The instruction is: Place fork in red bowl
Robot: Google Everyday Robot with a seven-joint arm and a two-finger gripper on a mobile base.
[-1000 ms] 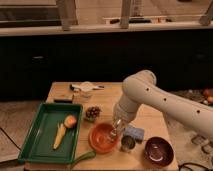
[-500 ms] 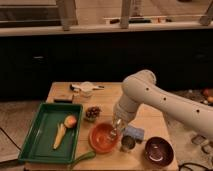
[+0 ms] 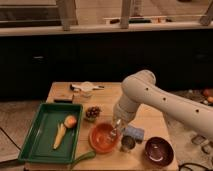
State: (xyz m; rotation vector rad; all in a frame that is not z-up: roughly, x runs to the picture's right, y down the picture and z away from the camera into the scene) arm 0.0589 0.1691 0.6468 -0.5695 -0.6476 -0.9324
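Observation:
The red bowl point(image 3: 102, 138) sits near the front middle of the wooden table point(image 3: 107, 97). My gripper point(image 3: 116, 131) hangs from the white arm point(image 3: 150, 97) just above the bowl's right rim. It is shut on the fork point(image 3: 115, 133), a slim pale piece that points down over the bowl's right side. The fork's lower end is at the bowl's inside; I cannot tell whether it touches.
A small metal cup point(image 3: 128, 143) and a blue sponge point(image 3: 134, 132) sit right of the bowl, with a maroon bowl point(image 3: 159, 151) beyond. A green tray point(image 3: 37, 145) at left holds fruit. A green vegetable point(image 3: 82, 159) lies in front, and a dark clump point(image 3: 92, 112) behind.

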